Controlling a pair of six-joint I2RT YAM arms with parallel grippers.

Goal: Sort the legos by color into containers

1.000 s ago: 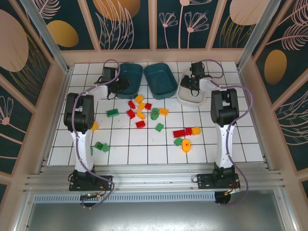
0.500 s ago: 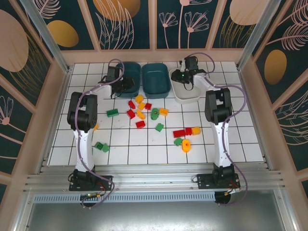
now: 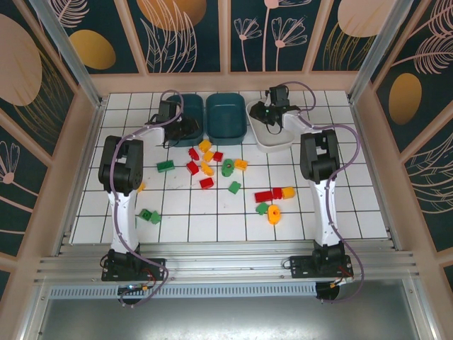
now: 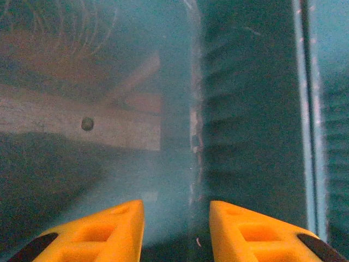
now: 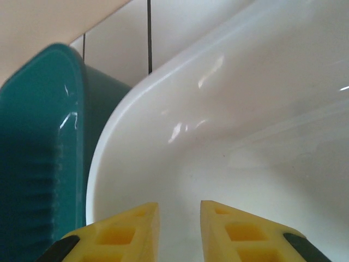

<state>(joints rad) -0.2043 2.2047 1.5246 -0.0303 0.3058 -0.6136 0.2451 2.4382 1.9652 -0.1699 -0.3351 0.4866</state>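
Note:
Three containers stand in a row at the back of the table: a left teal tub (image 3: 190, 113), a middle teal tub (image 3: 226, 117) and a white tub (image 3: 276, 134). My left gripper (image 3: 174, 122) is at the left teal tub (image 4: 245, 109). In the left wrist view its yellow fingers (image 4: 177, 207) stand apart, with an edge line of the tub's wall running between them and nothing clamped. My right gripper (image 3: 272, 113) hangs inside the white tub (image 5: 245, 109). Those fingers (image 5: 179, 210) leave a narrow bare gap. Red (image 3: 206, 183), green (image 3: 165, 166) and yellow (image 3: 274, 214) legos lie scattered on the tiles.
More legos lie beside the left arm: two green ones (image 3: 149, 215) and a yellow one (image 3: 139, 186). The middle teal tub (image 5: 38, 136) touches the white tub's left rim. A wooden frame borders the white tiled table (image 3: 354, 184) on three sides.
Both teal tubs turned from slanted to straight and now stand side by side. The white tub slid back and left against the middle one. Both grippers moved with the tubs.

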